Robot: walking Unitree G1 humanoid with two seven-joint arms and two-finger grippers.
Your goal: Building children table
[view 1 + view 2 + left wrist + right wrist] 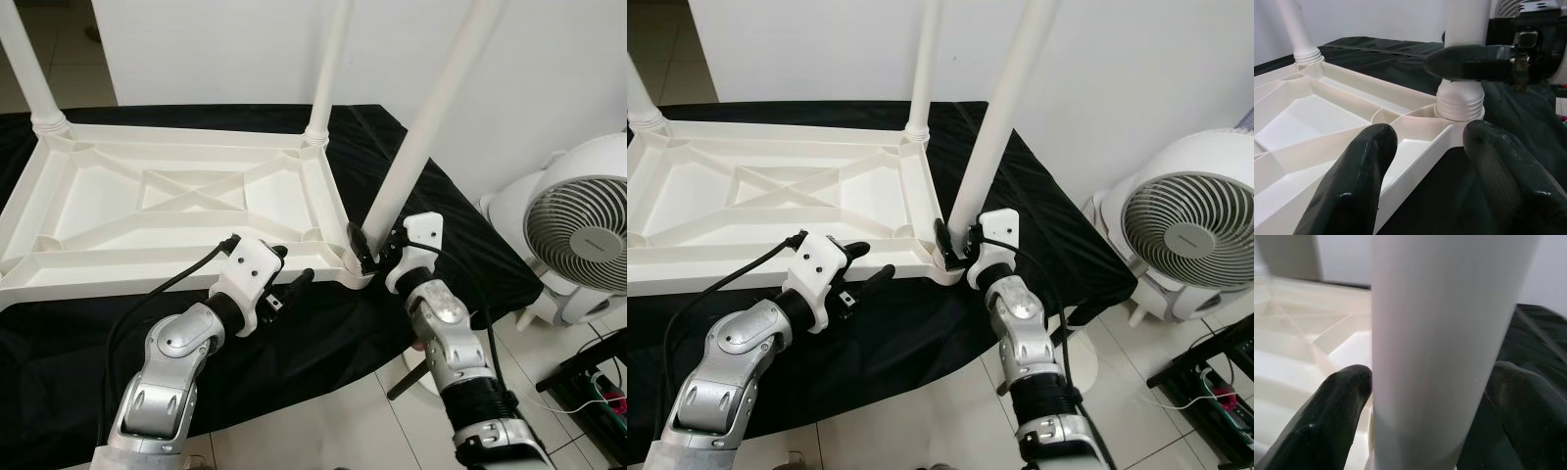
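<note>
All three white table legs (423, 137) run out past the top edge, so their upper ends cannot be seen. The upturned tabletop (167, 211) is cut off at nine o'clock. The right hand (377, 250) hides the near leg's base joint. The fan (578, 230) is clipped at three o'clock.

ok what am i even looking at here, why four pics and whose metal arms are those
Those are a humanoid robot's two arms, each ending in a gripper with two black fingers. The two wide pictures come from cameras in its head, looking down; the two close-ups come from a camera on each wrist. A white plastic children's table lies upside down on a black cloth. The right gripper is closed around a table leg near the corner socket. The left gripper is open, at the table's near edge. A white fan stands on the floor to the right.
</note>
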